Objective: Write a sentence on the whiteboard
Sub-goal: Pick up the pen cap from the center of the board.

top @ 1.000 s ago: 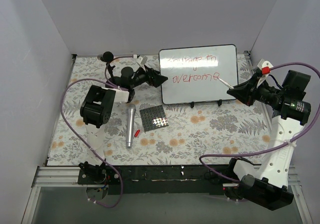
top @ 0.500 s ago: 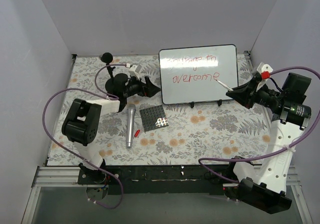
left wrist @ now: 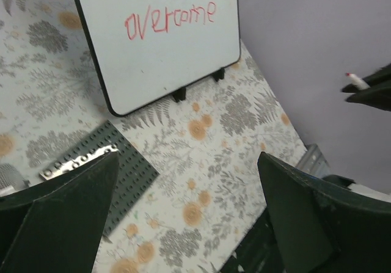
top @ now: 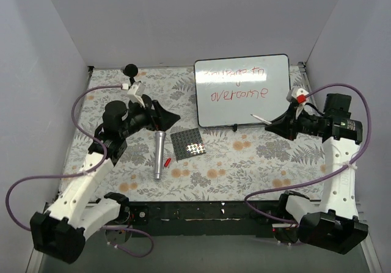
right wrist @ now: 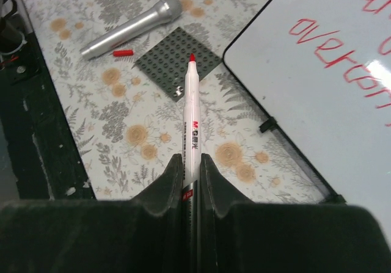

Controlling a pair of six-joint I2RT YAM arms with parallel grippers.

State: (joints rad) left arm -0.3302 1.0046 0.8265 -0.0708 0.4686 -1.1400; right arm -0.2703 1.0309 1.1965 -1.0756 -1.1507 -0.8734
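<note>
The whiteboard (top: pixel 276 107) stands at the back right on small black feet, and the sentence (top: pixel 238 93) runs across it in two red handwritten lines. My right gripper (top: pixel 273 124) is shut on a white marker (top: pixel 261 120) with a red tip. The tip is off the board, near its lower edge. In the right wrist view the marker (right wrist: pixel 192 114) juts forward between the closed fingers of that gripper (right wrist: pixel 190 158), with the whiteboard (right wrist: pixel 287 96) to the right. My left gripper (top: pixel 171 119) hangs open and empty left of the board; in its wrist view (left wrist: pixel 188 163) the word "overcome" (left wrist: pixel 170 21) shows.
A small dark perforated plate (top: pixel 187 143) lies in front of the board's left corner. A silver cylinder (top: pixel 159 155) and a small red cap (top: pixel 167 162) lie to its left. A black knob (top: pixel 130 69) stands at the back left. Grey walls enclose the floral table.
The right gripper has drawn the marker off the board, down toward its lower edge. The left arm has swung back toward the near left, its open gripper moving away from the board.
</note>
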